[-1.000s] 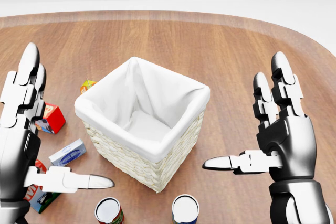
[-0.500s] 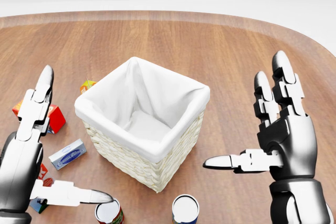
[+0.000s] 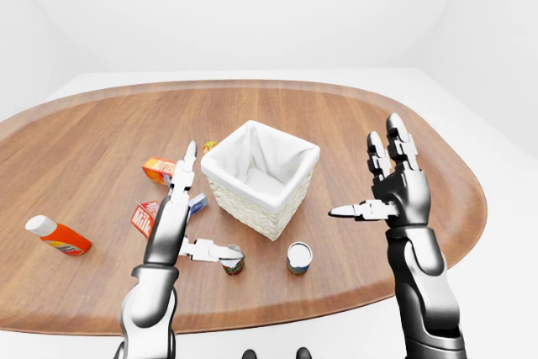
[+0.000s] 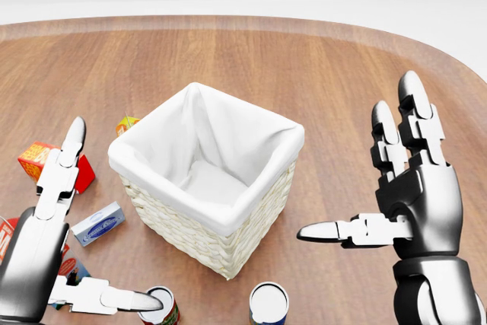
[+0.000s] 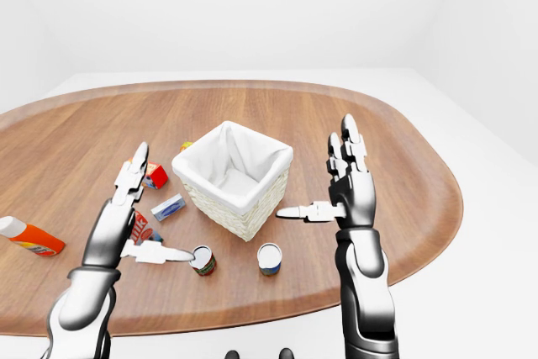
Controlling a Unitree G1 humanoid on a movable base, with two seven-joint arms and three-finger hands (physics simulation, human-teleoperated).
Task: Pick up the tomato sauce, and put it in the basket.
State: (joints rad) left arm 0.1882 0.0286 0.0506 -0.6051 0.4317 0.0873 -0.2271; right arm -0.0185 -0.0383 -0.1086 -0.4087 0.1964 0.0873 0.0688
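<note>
Left hand (image 5: 126,220) fingers spread, nothing in its grasp; thumb tip extends over the rim of the red-labelled can, taken to be the tomato sauce (image 5: 202,260), which stands upright on the wooden table (image 3: 101,140) just off the thumb end. Contact between thumb and can lid cannot be told.

Right hand (image 4: 407,203) held upright, fingers apart, thumb pointing toward the wicker basket (image 4: 209,188), holding nothing. Basket with white liner sits between the two hands, above the can in the head view. Blue-labelled can (image 5: 269,258) stands below the right thumb, near the sauce can. Small blue box (image 4: 97,224) lies beside the left palm. Orange bottle (image 3: 57,235) lies well apart, leftward.
</note>
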